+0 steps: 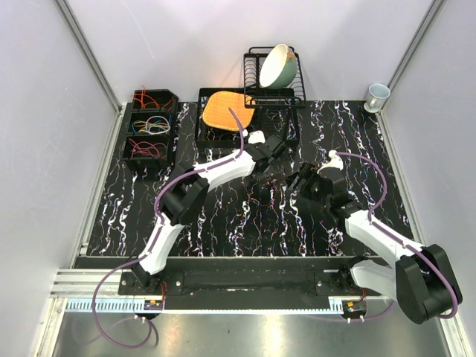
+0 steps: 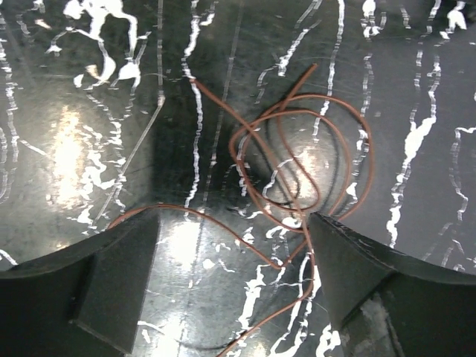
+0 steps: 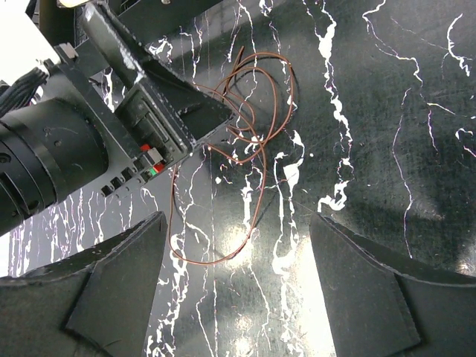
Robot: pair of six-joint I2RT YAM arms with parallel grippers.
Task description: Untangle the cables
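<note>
A thin orange-brown cable [image 2: 297,152] lies in loose tangled loops on the black marbled table [image 2: 67,149]. My left gripper [image 2: 234,219] hovers over it, open. One strand runs across the table between its fingers [image 2: 111,286] and is not pinched. In the right wrist view the same cable [image 3: 256,119] curls beside the left gripper [image 3: 149,97], and its tail loop [image 3: 212,256] reaches toward my right gripper [image 3: 238,219], which is open and holds nothing. From above, both grippers meet mid-table, the left gripper [image 1: 274,165] and the right gripper [image 1: 300,181]. More coloured cables [image 1: 151,124] sit in bins.
Three black bins [image 1: 165,134] stand at the far left. A black tray [image 1: 202,130] with an orange mat [image 1: 225,110] sits at the back. Behind it a dish rack [image 1: 294,93] holds a bowl [image 1: 279,65]. A white cup [image 1: 376,95] stands far right.
</note>
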